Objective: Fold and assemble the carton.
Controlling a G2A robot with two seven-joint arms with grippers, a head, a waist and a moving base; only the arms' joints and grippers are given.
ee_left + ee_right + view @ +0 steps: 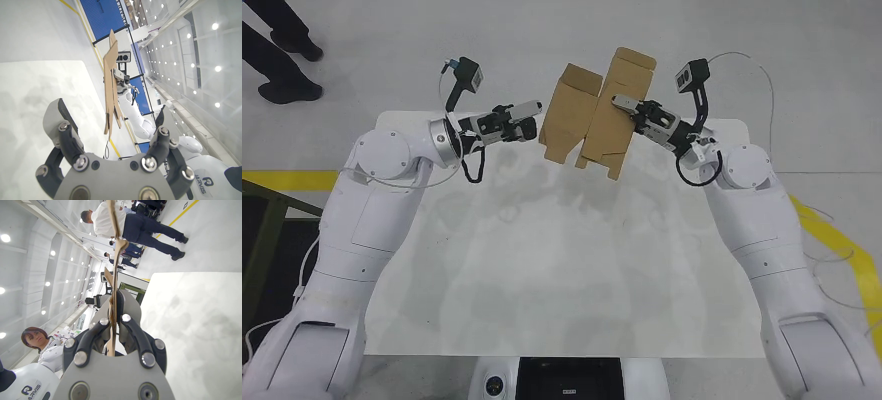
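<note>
- Top view: flat brown cardboard carton (594, 118) is held in the air over the far edge of the white rectangular table (542, 290). Long axis runs far-to-near, w/ the near end leaning a bit toward the robot's left. Flaps stick out at both ends.
- Right gripper (619, 101) is clamped on the carton's broad face near mid-length. Left gripper (536, 106) sits just beside the carton's left edge. Both arms are out over the table's far corners.
- Left wrist view: left gripper (112, 106) has its fingers (65, 113) spread wide w/ nothing between them. The carton (109, 89) is ahead and apart from them, seen edge-on as a thin slab, off the table (43, 91). The right gripper (115, 73) grips it about mid-length.
- There is white lettering on a blue wall panel (105, 17) behind the carton.
- Right wrist view: right gripper (114, 303) has its fingers (122, 302) pinched narrow on the carton (115, 260). The carton is edge-on and runs straight out from the jaws. Its far flaps are bent off-line. The table (189, 317) lies off to one side.
</note>
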